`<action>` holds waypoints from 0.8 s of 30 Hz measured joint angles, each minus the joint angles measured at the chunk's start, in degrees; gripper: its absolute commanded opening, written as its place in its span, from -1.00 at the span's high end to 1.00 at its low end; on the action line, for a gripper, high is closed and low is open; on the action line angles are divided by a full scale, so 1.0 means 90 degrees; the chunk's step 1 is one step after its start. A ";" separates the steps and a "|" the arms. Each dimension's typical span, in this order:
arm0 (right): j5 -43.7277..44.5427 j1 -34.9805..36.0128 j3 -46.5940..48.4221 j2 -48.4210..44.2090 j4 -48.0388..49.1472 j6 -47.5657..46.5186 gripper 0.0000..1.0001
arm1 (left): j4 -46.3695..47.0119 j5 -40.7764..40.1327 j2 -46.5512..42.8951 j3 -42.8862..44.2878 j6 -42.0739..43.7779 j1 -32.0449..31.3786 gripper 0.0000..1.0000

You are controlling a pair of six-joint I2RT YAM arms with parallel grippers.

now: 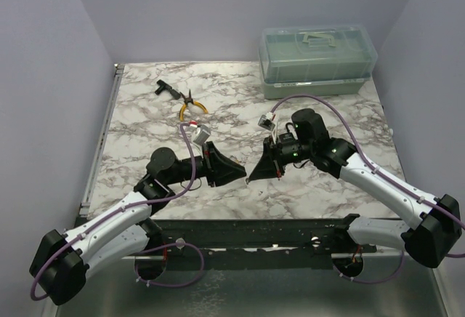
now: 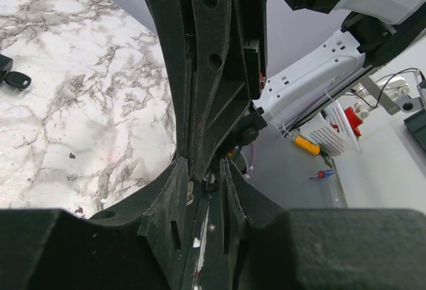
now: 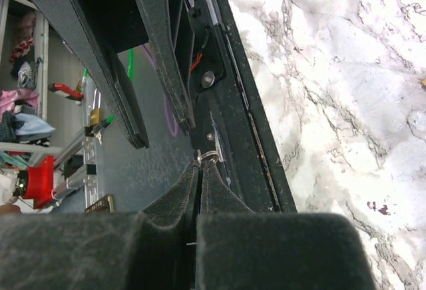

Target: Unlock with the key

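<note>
My right gripper [image 1: 252, 176] is shut on a small silver-grey key; only its ring and a bit of metal [image 3: 208, 157] stick out past the pinched fingertips. My left gripper [image 1: 240, 174] faces it, tip to tip, high over the table's front part. In the left wrist view the left jaws stand a little apart, and the right gripper's fingers [image 2: 206, 90] come down between their tips. A small metal glint [image 2: 191, 195] lies against the left finger there. A small brass padlock shows in the background at the left of the right wrist view.
Yellow-handled pliers [image 1: 190, 105] and a black bit [image 1: 164, 89] lie at the back left of the marble table [image 1: 145, 135]. A translucent green toolbox [image 1: 317, 59] stands at the back right. The black front rail [image 1: 290, 224] runs just below the grippers.
</note>
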 measured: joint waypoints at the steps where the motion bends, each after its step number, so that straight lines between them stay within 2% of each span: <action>1: -0.0005 0.0000 0.0000 0.0000 0.0000 0.0000 0.99 | 0.0000 0.0000 0.0010 0.0000 0.0005 0.0000 0.32; 7: -0.0061 0.0000 0.0000 0.0000 0.0000 0.0000 0.99 | 0.0000 0.0000 0.0155 0.0000 0.0027 0.0000 0.30; 14: -0.0119 0.0000 0.0005 0.0000 0.0002 0.0000 0.99 | 0.0000 0.0010 0.0328 -0.0002 0.0053 0.0000 0.44; 24: -0.0117 0.0000 0.0134 0.0000 0.0012 -0.0002 0.99 | 0.0000 0.0051 0.0430 -0.0027 0.0051 -0.0002 0.49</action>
